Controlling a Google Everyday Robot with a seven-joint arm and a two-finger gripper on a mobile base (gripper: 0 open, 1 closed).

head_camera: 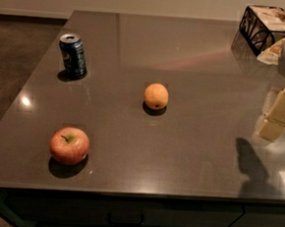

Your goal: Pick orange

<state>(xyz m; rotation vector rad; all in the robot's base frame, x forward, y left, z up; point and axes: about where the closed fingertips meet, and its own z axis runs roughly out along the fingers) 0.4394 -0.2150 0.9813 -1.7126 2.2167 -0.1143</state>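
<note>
Your gripper (278,118) hangs at the right edge of the counter (188,158), released or clenched I cannot tell, well apart from the orange (156,96) at mid-counter, which a glancing touch could roll toward the apple (69,145).

Round matte orange (156,96), counter (179,153) centre; tool (279,119) far right

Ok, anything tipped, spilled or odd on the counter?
Nothing stands out. The orange sits mid-counter, apple near the front, soda can upright at back left, all apart, no spill. The gripper is at the right edge.
</note>
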